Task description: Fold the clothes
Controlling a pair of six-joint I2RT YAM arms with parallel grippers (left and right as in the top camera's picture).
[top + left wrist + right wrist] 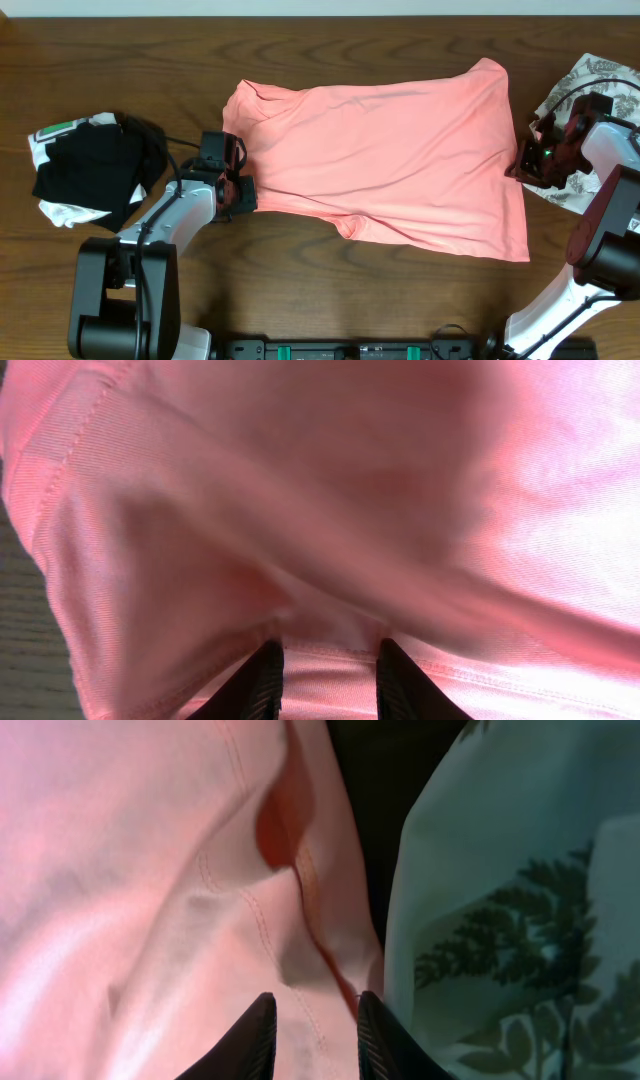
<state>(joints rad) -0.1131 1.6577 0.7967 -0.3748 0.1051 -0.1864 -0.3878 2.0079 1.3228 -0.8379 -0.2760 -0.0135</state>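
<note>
The salmon-pink T-shirt point(390, 150) lies spread across the middle of the dark wooden table point(300, 260), somewhat wrinkled along its near edge. My left gripper point(240, 195) is at the shirt's near-left edge, part open at the hemmed fabric, which runs between its fingers point(262, 680) in the left wrist view. At the shirt's right edge my right gripper point(520, 165) is opening at the seam, and pink cloth point(150, 870) fills the gap between its fingertips point(258, 1020). A white leaf-print garment point(600, 75) lies just right of that gripper.
A black-and-white bundle point(90, 170) sits at the table's left, close behind my left arm. The leaf-print cloth point(520, 920) lies partly under my right arm at the far right. Both arm bases stand at the near edge.
</note>
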